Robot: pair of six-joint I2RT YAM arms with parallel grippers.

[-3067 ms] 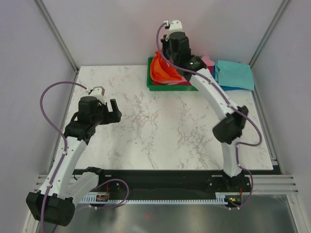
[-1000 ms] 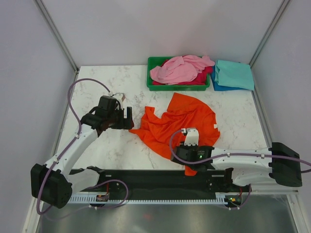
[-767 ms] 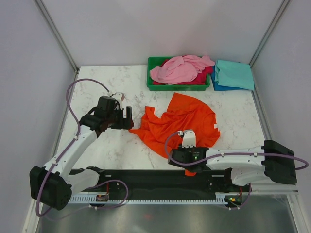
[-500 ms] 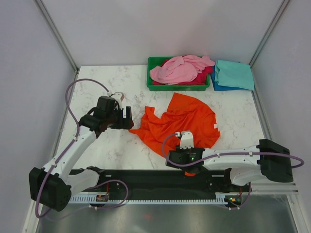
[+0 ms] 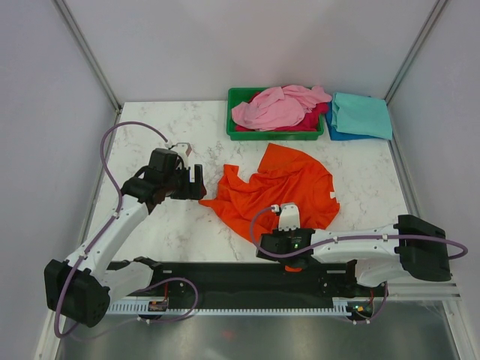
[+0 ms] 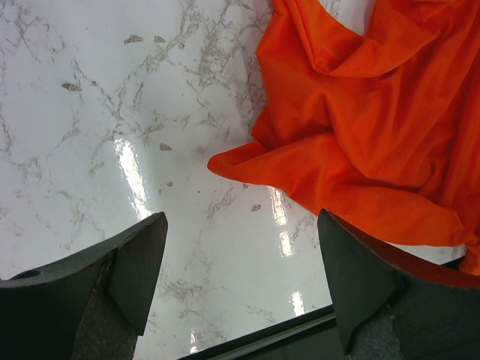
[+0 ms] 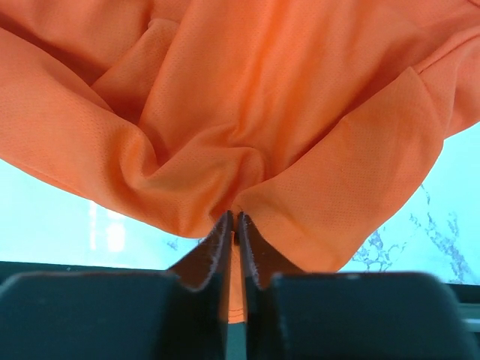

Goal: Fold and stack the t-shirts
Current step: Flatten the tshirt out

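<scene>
1. Sliding left since a second ago, my right gripper [image 7: 234, 222] is now pinching a fold of the orange t-shirt [image 5: 279, 184] at its near edge, jaws almost together.
2. That shirt is lying crumpled on the table [image 5: 165, 127] in front of me.
3. My left gripper [image 6: 240, 232] is hovering just beside the shirt's left corner, jaws spread wide, gripping nothing.
</scene>
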